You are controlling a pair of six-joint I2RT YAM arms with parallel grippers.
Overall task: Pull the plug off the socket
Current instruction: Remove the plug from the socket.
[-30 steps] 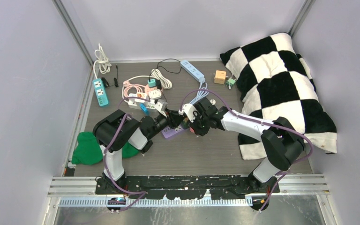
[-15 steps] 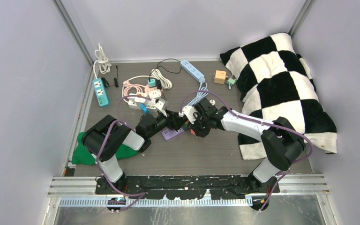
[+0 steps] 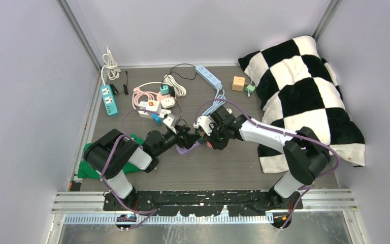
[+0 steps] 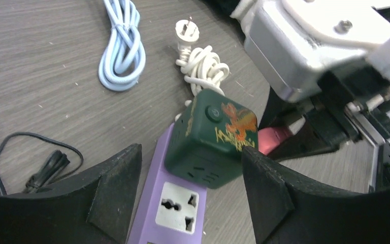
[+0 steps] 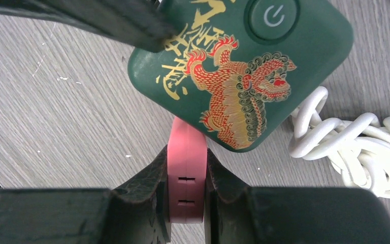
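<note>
Where everything rests: one grey wood-grain table, walled on three sides.
Pillow: one, black-and-white checked, lying along the right side of the table.
Arms: two, both reaching to mid-table, heads facing each other.
Cloth: one, green, at the left edge beside the left arm.
Power strips: three told apart by colour. One teal strip lies at left rear. One light blue strip lies at rear centre. One purple strip lies under the grippers. The white cluster between them cannot be counted.
Left gripper: one, jaws spread, one finger on each side of the green cube adapter, gripping nothing.
Right gripper: one, both pads pressed onto the pink plug.
Green cube adapter: one, gold-and-red dragon print, one power button on top. It sits on the end of the purple strip, and one free socket shows beside it.
Coiled cables: several, among them one white cord and one blue cable, both on the table beyond the cube.
Pink plug: one, at mid-table, pinched by its flat sides. Its far end meets the cube's side, and whether its pins are seated cannot be told.
</note>
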